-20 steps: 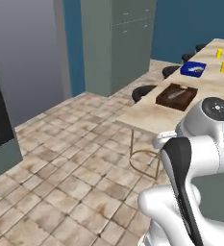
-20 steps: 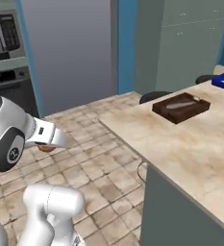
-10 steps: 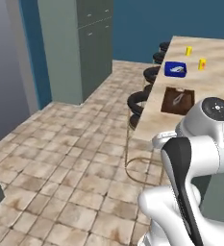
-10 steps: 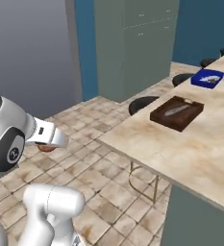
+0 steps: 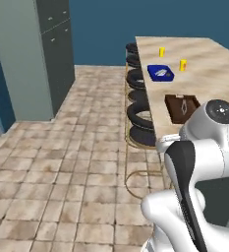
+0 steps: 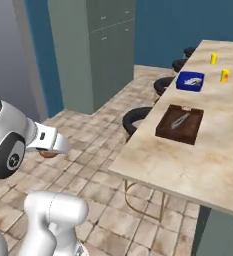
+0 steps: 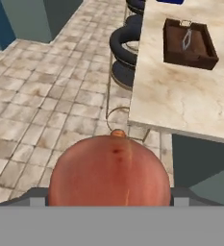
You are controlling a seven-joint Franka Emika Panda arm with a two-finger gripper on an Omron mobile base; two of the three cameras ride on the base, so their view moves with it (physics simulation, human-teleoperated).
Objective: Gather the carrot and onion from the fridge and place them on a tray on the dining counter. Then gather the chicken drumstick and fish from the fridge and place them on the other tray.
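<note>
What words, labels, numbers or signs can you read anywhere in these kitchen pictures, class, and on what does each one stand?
No readable text anywhere.
Blue tray: pale marking, no letters discernible.
Brown tray: pale shape inside, not lettering.
Two yellow containers: a small dark mark on one, too small to read.
Grey cabinet: no label.

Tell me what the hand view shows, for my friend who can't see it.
A big round reddish onion sits in the claw, right in front of the camera. Beyond it a brown tray rests on a pale counter, with black stools beside it on a tiled floor.
</note>
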